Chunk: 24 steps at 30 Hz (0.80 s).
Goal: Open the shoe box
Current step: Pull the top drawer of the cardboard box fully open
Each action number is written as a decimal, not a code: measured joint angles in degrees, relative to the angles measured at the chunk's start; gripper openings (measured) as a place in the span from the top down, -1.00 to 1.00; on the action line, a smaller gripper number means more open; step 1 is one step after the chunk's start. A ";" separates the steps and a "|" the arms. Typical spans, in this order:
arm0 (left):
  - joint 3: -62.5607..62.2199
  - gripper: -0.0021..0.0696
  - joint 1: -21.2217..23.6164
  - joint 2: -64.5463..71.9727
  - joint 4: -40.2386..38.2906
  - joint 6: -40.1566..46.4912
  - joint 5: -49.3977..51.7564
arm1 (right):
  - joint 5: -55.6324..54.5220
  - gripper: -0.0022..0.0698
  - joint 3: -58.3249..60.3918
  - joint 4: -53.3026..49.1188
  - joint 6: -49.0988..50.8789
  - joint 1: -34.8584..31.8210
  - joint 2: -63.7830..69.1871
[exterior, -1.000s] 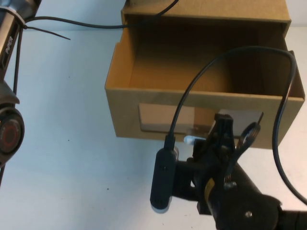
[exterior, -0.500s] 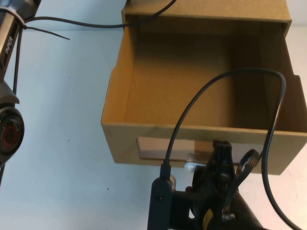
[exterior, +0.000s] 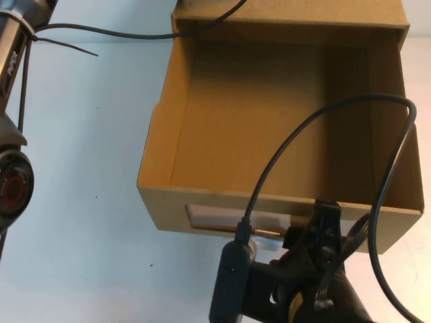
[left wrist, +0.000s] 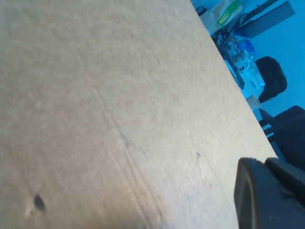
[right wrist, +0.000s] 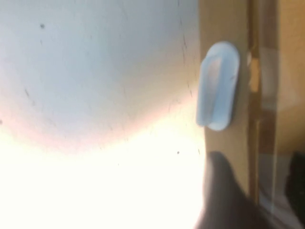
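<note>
Shoe box (right wrist: 224,28) front: brown cardboard, recorded beside a pale table (right wrist: 95,71) washed with glare. A pale blue pull tab (right wrist: 218,86) was fixed to it, ungripped. Dark fingers (right wrist: 224,195) of the right gripper (right wrist: 261,191) were seen spread apart below it.

Right gripper (exterior: 326,215) at 5 o'clock in high view, body cut by the bottom edge. Its fingers (right wrist: 224,195) are dark blurs, apart. Left gripper (left wrist: 267,195): only a dark sliver visible, rest out of frame. Box (exterior: 158,202) far end cut off at 12 o'clock.
</note>
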 joint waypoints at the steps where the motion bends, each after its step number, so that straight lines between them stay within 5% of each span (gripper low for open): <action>1: 0.00 0.95 0.00 0.00 0.00 0.00 0.00 | 0.00 0.11 -0.45 0.15 0.00 0.00 0.00; 6: 0.11 0.95 0.00 -0.37 0.72 0.77 0.00 | 1.22 -0.10 -3.77 2.72 -1.18 0.10 0.00; 24: -3.26 0.95 0.21 -9.56 9.69 0.77 1.85 | 5.95 0.14 -20.28 29.58 -16.11 5.94 -7.56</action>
